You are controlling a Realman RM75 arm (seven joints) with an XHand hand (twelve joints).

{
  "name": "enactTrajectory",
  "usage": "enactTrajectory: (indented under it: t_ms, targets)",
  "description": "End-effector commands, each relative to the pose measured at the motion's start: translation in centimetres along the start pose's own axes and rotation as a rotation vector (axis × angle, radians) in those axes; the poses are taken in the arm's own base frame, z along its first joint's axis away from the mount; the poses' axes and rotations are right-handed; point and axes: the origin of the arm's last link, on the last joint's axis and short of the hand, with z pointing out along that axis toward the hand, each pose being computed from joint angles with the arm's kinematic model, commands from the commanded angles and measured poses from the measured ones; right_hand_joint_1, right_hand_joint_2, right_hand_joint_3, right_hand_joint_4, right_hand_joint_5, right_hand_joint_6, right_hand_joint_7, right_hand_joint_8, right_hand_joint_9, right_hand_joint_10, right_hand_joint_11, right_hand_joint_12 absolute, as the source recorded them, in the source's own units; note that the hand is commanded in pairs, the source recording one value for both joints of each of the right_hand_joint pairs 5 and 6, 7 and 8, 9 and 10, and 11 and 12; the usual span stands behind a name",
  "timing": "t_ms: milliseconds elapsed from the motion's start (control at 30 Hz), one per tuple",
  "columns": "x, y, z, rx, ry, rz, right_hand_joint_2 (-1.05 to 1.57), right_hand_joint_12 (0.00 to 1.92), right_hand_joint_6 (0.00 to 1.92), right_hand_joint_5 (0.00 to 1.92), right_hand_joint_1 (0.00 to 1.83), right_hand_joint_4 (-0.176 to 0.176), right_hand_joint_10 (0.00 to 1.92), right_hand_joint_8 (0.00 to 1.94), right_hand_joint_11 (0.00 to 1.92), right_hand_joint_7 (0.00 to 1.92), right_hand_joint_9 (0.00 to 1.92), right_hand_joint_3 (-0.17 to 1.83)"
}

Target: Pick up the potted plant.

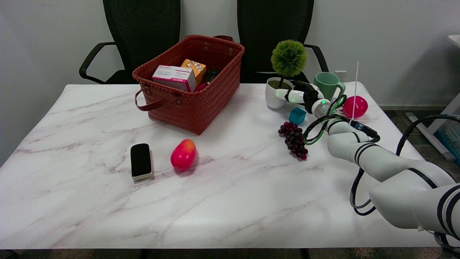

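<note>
Head view showed the potted plant (282, 81) standing upright near the far right of the marble table (230, 201), its white pot on the tabletop and its round green ball of foliage rising on a thin stem. The right hand (300, 95) had reached in from the pot's right side, level with the pot, and its fingers (284, 94) lay against the pot's wall. Whether they were wrapped firmly round it or only touching could not be told, since the far side of the pot was hidden and the hand was small in the picture.

By the look of it the reach was done and the grasp was at best just forming; the pot showed no gap beneath it, so the lift itself was left to do.

Just behind the hand stood a green mug (327, 84), with a pink ball (355, 107) to its right. A small teal cube (297, 116) sat near the wrist, and a bunch of dark grapes (294, 139) lay nearer the camera. Well apart to the left were a woven red basket (201, 104) holding boxes, a mango (183, 154) and a black eraser (140, 160).
</note>
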Motion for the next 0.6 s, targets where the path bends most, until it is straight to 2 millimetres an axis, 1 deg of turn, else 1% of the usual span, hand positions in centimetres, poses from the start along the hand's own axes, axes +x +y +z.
enactTrajectory:
  t_ms: [33, 167, 333, 600]
  targets:
    - [-0.2, -0.4, 0.1, 0.016, -0.004, 0.004, 0.98, 0.68, 0.66, 0.66, 1.26, 0.0, 0.77, 0.88, 0.68, 0.88, 0.77, 0.59]
    - [-0.4, -0.8, 0.0, 0.036, -0.009, 0.005, 0.98, 0.69, 0.67, 0.67, 1.26, 0.0, 0.79, 0.9, 0.69, 0.9, 0.79, 0.58]
    - [-0.6, -2.4, 0.1, 0.093, -0.02, 0.011, 0.99, 0.7, 0.68, 0.68, 1.25, 0.0, 0.81, 0.92, 0.7, 0.92, 0.81, 0.57]
    - [-1.1, -6.4, 0.3, 0.207, -0.048, 0.011, 1.03, 0.74, 0.69, 0.69, 1.25, 0.0, 0.85, 0.95, 0.74, 0.95, 0.85, 0.54]
